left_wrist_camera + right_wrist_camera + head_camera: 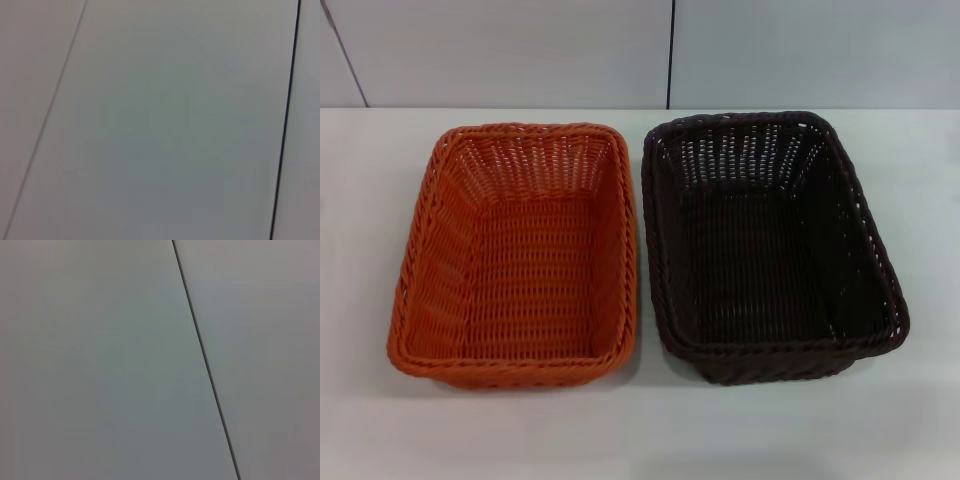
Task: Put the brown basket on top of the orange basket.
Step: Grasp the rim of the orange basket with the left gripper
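The orange basket (517, 255) stands on the white table at the left of the head view, open side up and empty. The brown basket (767, 247) stands right beside it on the right, also upright and empty, with a narrow gap between their rims. Neither gripper shows in the head view. Both wrist views show only a plain pale panelled surface with a thin seam line, with no basket and no fingers in them.
The white table (650, 430) runs across the whole head view, with bare surface in front of the baskets and at both sides. A pale wall with a dark vertical seam (670, 50) stands behind the table.
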You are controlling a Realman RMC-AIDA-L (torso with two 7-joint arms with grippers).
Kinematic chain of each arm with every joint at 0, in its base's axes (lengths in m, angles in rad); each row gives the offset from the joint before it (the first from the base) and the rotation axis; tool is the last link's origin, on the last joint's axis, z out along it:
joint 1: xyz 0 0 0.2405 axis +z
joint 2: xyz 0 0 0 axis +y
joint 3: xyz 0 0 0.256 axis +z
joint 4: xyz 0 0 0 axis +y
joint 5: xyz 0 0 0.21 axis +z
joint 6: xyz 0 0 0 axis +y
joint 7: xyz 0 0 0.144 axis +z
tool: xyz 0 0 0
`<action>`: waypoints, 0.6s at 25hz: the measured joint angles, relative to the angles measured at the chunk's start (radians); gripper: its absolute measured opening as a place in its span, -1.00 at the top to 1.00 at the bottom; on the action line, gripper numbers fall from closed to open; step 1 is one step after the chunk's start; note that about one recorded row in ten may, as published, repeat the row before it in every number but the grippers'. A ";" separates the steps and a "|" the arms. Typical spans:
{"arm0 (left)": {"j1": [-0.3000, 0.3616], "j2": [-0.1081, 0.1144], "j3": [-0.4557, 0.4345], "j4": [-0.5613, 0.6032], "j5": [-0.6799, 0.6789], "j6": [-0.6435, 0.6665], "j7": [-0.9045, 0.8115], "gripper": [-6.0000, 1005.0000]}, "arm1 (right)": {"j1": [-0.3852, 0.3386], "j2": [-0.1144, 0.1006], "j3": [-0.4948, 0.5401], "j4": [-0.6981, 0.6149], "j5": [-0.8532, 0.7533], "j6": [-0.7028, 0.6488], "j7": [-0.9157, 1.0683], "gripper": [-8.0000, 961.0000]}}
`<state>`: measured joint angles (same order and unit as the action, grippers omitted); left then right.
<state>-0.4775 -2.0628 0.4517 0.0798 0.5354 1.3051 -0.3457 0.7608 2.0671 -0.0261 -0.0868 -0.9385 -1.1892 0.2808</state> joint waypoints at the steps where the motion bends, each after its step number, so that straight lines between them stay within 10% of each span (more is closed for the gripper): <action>1: -0.005 0.001 0.006 0.005 0.001 -0.020 -0.006 -0.71 | 0.001 0.000 0.000 0.000 0.001 0.003 0.001 -0.33; 10: 0.000 0.036 0.347 0.351 0.039 -0.500 -0.392 -0.71 | 0.006 0.001 0.004 -0.003 0.002 0.006 0.007 -0.32; 13: 0.010 0.075 0.487 0.445 0.099 -0.615 -0.550 -0.71 | 0.005 0.001 0.007 -0.003 0.003 0.007 0.006 -0.32; 14: 0.011 0.160 0.672 0.534 0.240 -0.723 -0.824 -0.71 | 0.005 0.001 0.007 -0.003 0.003 0.007 0.006 -0.32; 15: 0.008 0.182 0.709 0.550 0.280 -0.735 -0.899 -0.71 | 0.004 0.001 0.008 -0.003 0.003 0.008 0.004 -0.32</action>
<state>-0.4696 -1.8805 1.1607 0.6295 0.8151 0.5701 -1.2450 0.7648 2.0678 -0.0183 -0.0894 -0.9356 -1.1817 0.2850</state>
